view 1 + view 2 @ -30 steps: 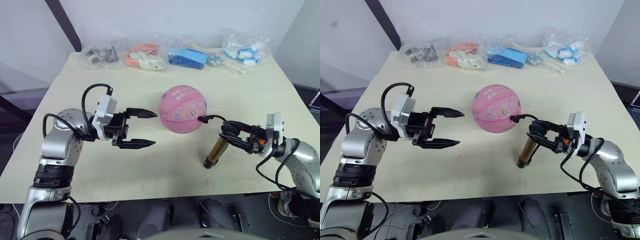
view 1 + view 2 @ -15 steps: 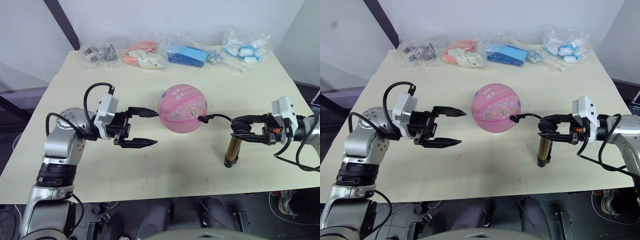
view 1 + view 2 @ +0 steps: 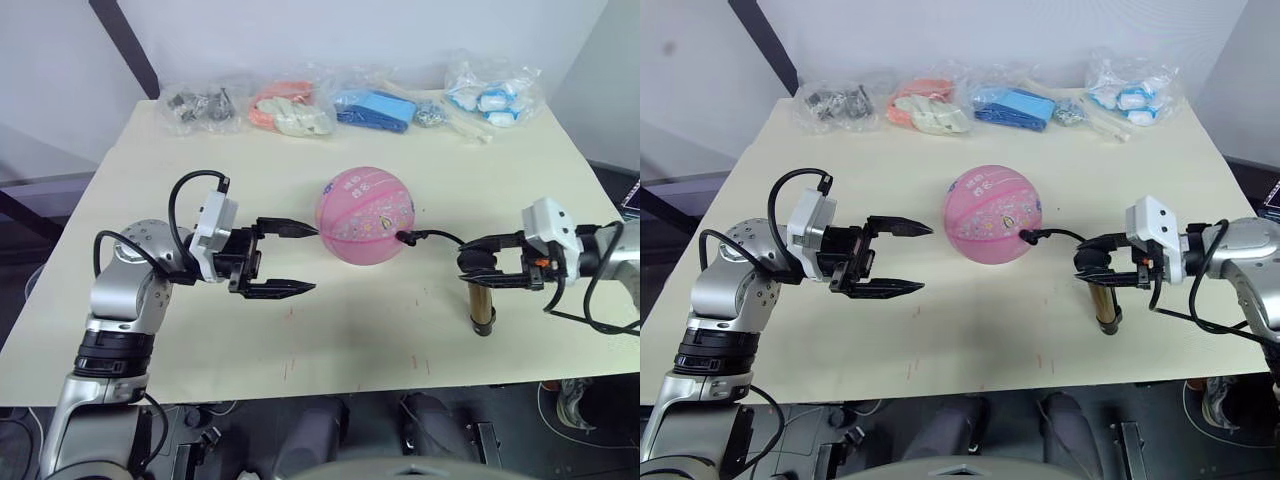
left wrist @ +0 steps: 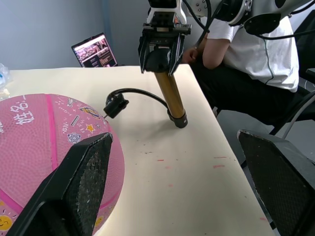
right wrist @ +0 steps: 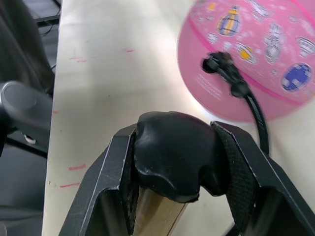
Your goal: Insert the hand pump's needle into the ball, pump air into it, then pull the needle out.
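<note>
Now right hand [image 3: 487,264] clamped on hand pump [image 3: 481,300] handle, left hand [image 3: 290,258] wide open, empty.

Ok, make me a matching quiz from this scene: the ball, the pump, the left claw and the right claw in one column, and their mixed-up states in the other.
Column one:
1. ball
2. hand pump
3. left claw
4. right claw

Column two:
A. open, holding nothing, beside the ball
B. shut on the black handle
C. standing upright on the table
D. has the hose fitting pressed against its side

Pairs: 1-D, 2-C, 3-A, 4-B
</note>
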